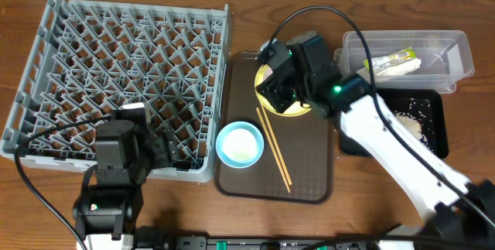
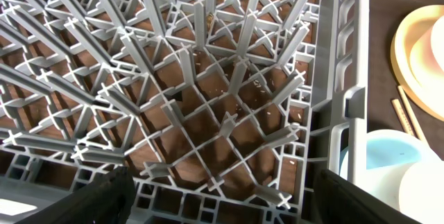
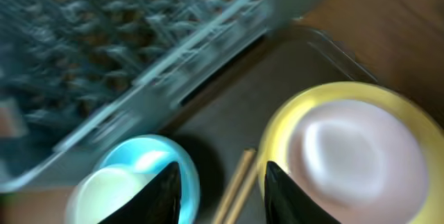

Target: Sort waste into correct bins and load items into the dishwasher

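Note:
The grey dishwasher rack (image 1: pixel 131 72) fills the left of the table. On the brown tray (image 1: pixel 309 180) lie a light-blue bowl (image 1: pixel 240 143) with a small white cup (image 1: pixel 241 149) in it, a pair of chopsticks (image 1: pixel 274 149) and the yellow plate (image 1: pixel 298 111). My right gripper (image 1: pixel 280 95) hangs over the plate's left edge. In the right wrist view it (image 3: pixel 222 196) stands open above the chopsticks (image 3: pixel 236 182), between the blue bowl (image 3: pixel 139 175) and the plate (image 3: pixel 277 127), which carries a white bowl (image 3: pixel 354 154). My left gripper (image 2: pixel 222 210) is open and empty over the rack's near right corner (image 2: pixel 333 113).
At the right a clear tub (image 1: pixel 456 56) holds a green-and-yellow wrapper (image 1: pixel 394 63). In front of it a black tray (image 1: pixel 433 107) has rice scraps (image 1: pixel 410 122) in it. My right arm (image 1: pixel 394 157) crosses above the black tray. Bare wood lies along the front edge.

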You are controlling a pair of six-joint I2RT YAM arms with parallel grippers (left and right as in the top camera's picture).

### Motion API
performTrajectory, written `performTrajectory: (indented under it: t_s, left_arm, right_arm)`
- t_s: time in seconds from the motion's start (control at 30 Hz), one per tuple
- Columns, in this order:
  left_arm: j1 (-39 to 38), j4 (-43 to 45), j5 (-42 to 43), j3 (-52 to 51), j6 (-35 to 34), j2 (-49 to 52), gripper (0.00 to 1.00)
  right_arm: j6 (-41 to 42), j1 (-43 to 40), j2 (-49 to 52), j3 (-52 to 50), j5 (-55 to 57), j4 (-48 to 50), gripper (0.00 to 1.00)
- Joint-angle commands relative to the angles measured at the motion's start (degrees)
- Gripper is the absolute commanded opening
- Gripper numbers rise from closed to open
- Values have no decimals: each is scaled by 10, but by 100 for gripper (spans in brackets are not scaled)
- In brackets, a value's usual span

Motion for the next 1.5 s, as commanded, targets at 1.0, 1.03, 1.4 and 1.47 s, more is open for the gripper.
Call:
performTrajectory:
  t_s: [1.0,1.03,1.4,1.47]
  left_arm:
    - [-3,83,217,14,-8,3,86]
    - [-3,101,243,14,-8,6,86]
    - [-3,352,582,14,-8,73,86]
    - [-3,391,631,14,-8,87,86]
  right_arm:
    - [118,-59,-9,43,-25,-32,1]
    - [125,-77,-14,43,-67,-24,1]
    - [128,-122,-11,43,-485,53,1]
    - [128,-120,-11,43,-539,70,1]
